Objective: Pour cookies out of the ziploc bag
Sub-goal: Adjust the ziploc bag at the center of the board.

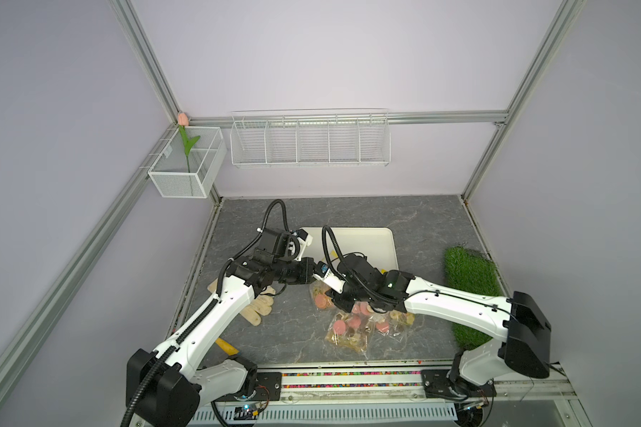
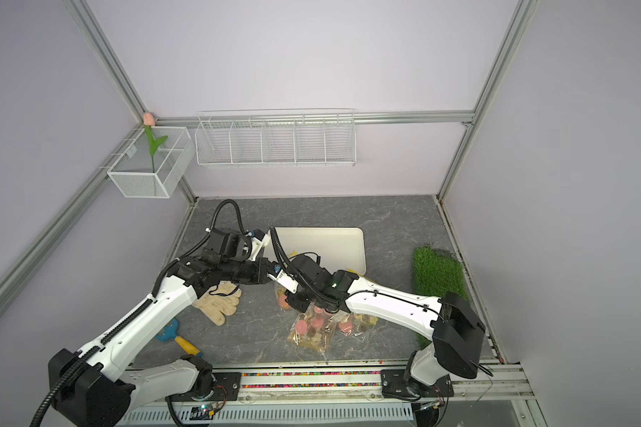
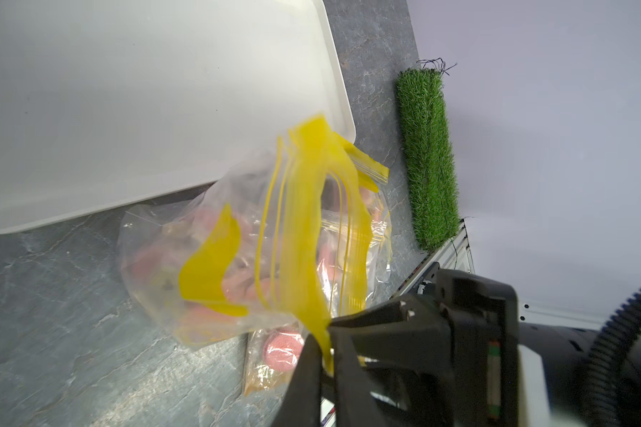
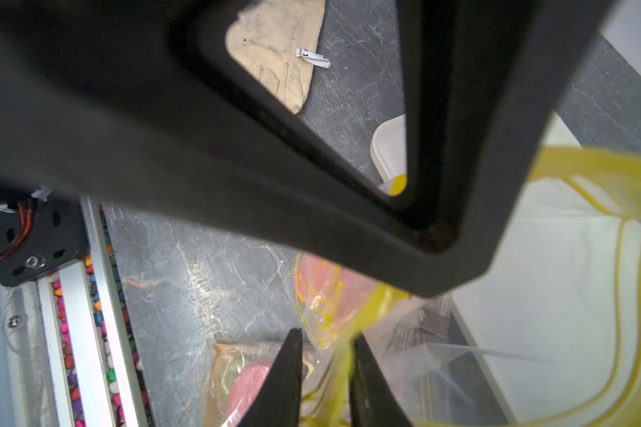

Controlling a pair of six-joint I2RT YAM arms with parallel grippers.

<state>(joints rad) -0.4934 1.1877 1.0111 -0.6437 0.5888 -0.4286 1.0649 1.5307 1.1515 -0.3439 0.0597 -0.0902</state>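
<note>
Left hand pinches ziploc bag, mouth toward tray; right hand straddles it, grip unclear.

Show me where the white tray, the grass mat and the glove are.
white tray (image 1: 365, 244): a top view, bare inner surface
grass mat (image 1: 467, 274): a top view, green middle
glove (image 2: 220, 304): a top view, middle

ziploc bag: clear glossy plastic | tray: smooth plastic | glove: rough cloth
</note>
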